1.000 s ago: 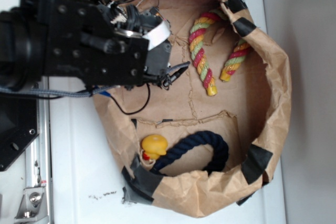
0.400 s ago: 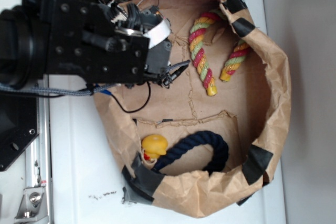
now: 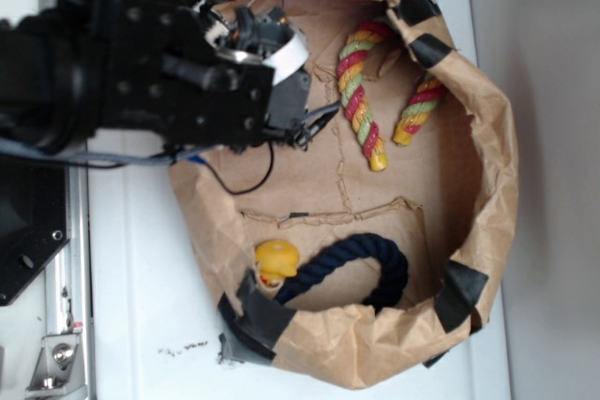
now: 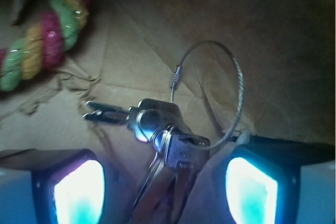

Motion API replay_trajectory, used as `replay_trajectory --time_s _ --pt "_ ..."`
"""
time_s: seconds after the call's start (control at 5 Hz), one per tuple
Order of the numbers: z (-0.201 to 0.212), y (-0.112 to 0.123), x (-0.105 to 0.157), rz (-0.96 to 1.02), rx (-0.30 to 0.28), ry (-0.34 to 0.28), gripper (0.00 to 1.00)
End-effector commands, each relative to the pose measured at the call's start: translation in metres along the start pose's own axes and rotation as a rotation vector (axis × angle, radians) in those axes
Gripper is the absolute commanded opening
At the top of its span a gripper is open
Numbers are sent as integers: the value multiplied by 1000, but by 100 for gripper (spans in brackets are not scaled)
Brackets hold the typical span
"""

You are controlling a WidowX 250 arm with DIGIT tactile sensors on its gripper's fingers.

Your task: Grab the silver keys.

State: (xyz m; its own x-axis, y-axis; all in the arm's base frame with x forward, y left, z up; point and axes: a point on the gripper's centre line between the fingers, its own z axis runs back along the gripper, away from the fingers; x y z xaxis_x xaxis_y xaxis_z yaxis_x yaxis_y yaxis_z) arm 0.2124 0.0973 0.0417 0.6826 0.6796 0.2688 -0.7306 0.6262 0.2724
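The silver keys (image 4: 168, 129) lie on the brown paper floor of the bag, a small bunch on a thin wire ring (image 4: 233, 72). My gripper (image 4: 165, 190) is open right over them, its glowing pads (image 4: 79, 192) standing on either side of the key blades with gaps on both sides. The exterior view shows the black gripper (image 3: 298, 128) near the bag's upper left. The arm hides the keys there.
The open paper bag (image 3: 492, 175) with black tape patches holds everything. A red-green-yellow rope (image 3: 359, 91) lies just right of the keys, with a shorter piece (image 3: 419, 110) beyond. A navy rope (image 3: 352, 264) and a yellow duck (image 3: 277, 259) sit at the near end.
The arm has shifted a little up and to the right, farther over the bag. The keys lie in the same place.
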Motion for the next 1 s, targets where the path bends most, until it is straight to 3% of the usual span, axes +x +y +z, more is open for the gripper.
replay_trajectory --time_s 0.0,0.8 --pt "6 30 10 138 26 30 100" --pt "-9 29 8 153 68 -20 100"
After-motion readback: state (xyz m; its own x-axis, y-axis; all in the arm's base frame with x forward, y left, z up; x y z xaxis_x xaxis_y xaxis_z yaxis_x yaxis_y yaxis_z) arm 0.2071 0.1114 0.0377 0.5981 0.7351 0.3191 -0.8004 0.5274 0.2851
